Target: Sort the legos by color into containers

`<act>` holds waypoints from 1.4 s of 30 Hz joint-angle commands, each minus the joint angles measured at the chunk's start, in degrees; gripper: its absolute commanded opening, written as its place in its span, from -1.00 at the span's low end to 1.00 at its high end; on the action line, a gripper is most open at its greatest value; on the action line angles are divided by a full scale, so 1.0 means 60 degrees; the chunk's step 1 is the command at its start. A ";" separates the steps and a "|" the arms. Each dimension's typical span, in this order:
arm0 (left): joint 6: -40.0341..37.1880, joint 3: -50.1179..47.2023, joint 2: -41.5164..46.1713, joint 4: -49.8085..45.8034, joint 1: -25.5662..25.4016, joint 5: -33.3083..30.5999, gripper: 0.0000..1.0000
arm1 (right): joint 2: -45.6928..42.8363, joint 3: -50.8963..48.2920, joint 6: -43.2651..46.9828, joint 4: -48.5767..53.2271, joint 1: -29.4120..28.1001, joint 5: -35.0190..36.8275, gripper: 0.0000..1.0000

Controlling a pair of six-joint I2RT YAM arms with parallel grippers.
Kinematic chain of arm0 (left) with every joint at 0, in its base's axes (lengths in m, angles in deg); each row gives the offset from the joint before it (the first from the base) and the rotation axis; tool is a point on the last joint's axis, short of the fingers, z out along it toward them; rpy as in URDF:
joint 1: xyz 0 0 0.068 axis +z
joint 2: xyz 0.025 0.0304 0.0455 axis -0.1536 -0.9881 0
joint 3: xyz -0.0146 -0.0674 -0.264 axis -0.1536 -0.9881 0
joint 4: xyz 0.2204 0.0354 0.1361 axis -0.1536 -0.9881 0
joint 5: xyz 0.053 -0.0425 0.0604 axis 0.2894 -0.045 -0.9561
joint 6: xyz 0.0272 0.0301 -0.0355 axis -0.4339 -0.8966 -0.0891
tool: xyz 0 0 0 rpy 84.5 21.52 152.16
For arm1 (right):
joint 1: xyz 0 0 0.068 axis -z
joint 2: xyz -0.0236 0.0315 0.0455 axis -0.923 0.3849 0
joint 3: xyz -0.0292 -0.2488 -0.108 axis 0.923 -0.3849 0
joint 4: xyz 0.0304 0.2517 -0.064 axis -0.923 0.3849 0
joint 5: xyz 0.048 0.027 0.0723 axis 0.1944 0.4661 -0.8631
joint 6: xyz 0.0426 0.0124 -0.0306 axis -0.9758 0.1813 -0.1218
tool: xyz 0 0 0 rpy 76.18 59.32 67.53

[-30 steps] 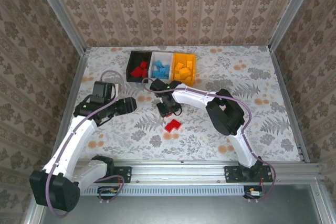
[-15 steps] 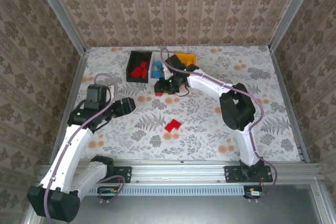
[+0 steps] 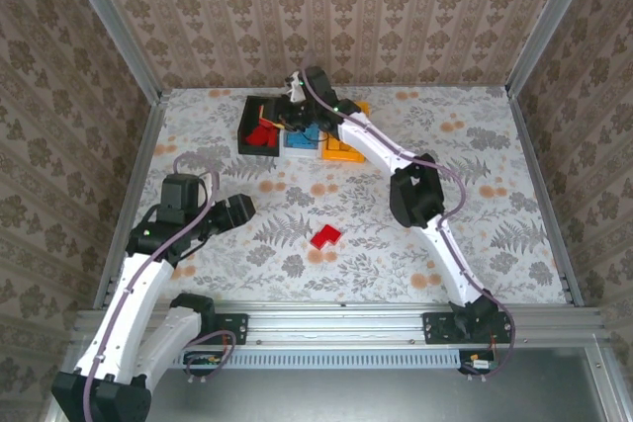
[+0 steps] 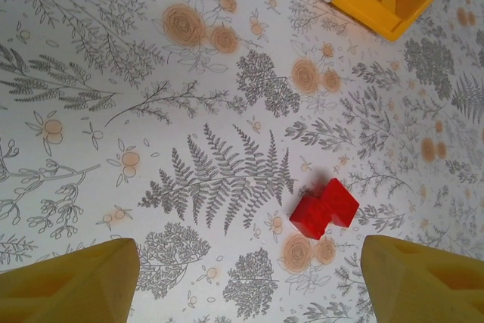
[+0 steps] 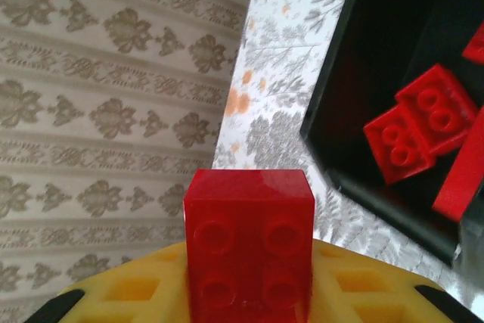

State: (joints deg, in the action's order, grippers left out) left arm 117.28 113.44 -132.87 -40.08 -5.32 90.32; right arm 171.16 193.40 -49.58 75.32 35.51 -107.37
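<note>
Right gripper (image 3: 285, 114): clamped on a red brick (image 5: 249, 240), now carried up to your black bin (image 5: 393, 43).
Left gripper (image 4: 246, 281): jaws apart over loose red piece (image 4: 324, 208).

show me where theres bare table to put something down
Widest bare patch: the table right of the right arm. Also left of the black bin. Crowded: the bin row under the right gripper.
</note>
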 commanded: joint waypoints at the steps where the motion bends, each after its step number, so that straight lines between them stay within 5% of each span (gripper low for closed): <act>1: 0.0122 -0.0225 0.0259 -0.0280 0.0088 0.0067 0.57 | 0.1163 0.1549 -0.0580 0.0161 0.0164 0.0442 -0.23; 11: -0.0061 -0.0341 0.0304 -0.0436 0.0136 0.0040 0.59 | 0.1811 0.2188 -0.0899 -0.0575 0.0272 0.1215 0.15; 22: -0.0021 -0.0293 0.0351 -0.0376 0.0154 0.0156 0.59 | 0.0859 0.2091 -0.0057 0.0300 0.0285 0.1104 0.16; 27: -0.0002 -0.0323 0.0546 -0.0411 0.0161 0.0245 0.59 | -0.0291 0.1697 0.1652 0.2582 0.0257 0.0715 0.17; 34: -0.0055 -0.0538 0.0767 -0.0304 0.0162 0.0310 0.60 | -0.3791 -0.1996 0.5410 0.7034 0.0149 0.2241 0.24; 42: 0.0398 -0.1216 0.0674 0.0597 0.0080 0.0677 0.60 | -0.7832 -0.8439 0.6142 0.7113 -0.0997 0.4032 0.46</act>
State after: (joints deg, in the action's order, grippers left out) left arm 117.74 107.46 -128.90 -39.31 -4.90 92.55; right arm 127.57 151.06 -16.20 113.92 31.64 -89.19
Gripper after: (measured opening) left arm 0.800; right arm 0.723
